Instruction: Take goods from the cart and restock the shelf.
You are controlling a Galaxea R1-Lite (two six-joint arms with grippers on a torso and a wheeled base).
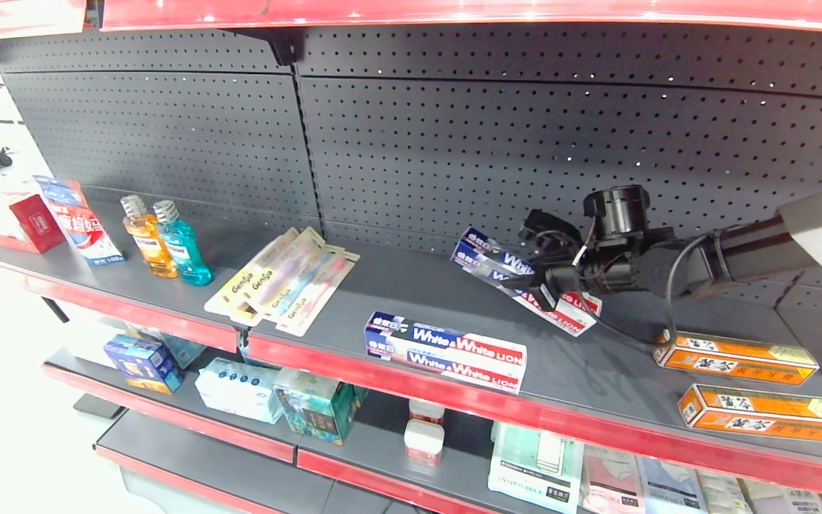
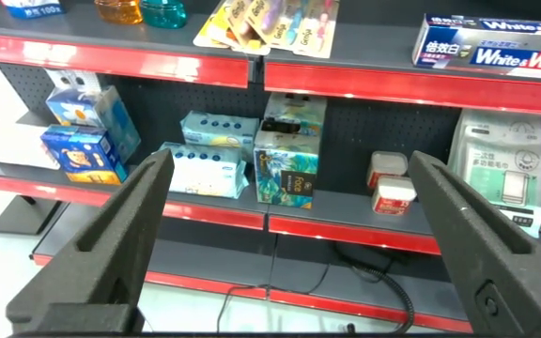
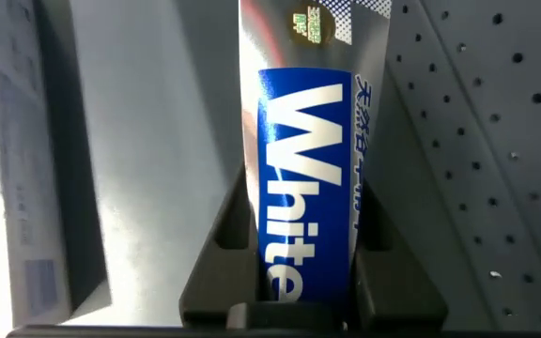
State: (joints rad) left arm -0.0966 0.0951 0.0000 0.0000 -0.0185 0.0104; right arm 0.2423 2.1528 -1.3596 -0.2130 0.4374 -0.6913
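My right gripper (image 1: 545, 284) is shut on a blue-and-white toothpaste box (image 1: 500, 265) over the middle of the grey upper shelf (image 1: 411, 285), near the pegboard back. In the right wrist view the box (image 3: 306, 141) runs lengthwise between the two fingers (image 3: 231, 230) of that gripper (image 3: 303, 249). A matching toothpaste box (image 1: 447, 350) lies flat at the shelf's front edge, also seen from the left wrist (image 2: 496, 47). My left gripper (image 2: 289, 161) stands open and empty, low in front of the lower shelves.
On the upper shelf lie two orange boxes (image 1: 736, 357) at the right, toothbrush packs (image 1: 282, 282) left of centre, and orange and teal mouthwash bottles (image 1: 165, 243) further left. The lower shelves hold tissue packs (image 2: 205, 155) and a green carton (image 2: 289, 150). Bare shelf surrounds the held box.
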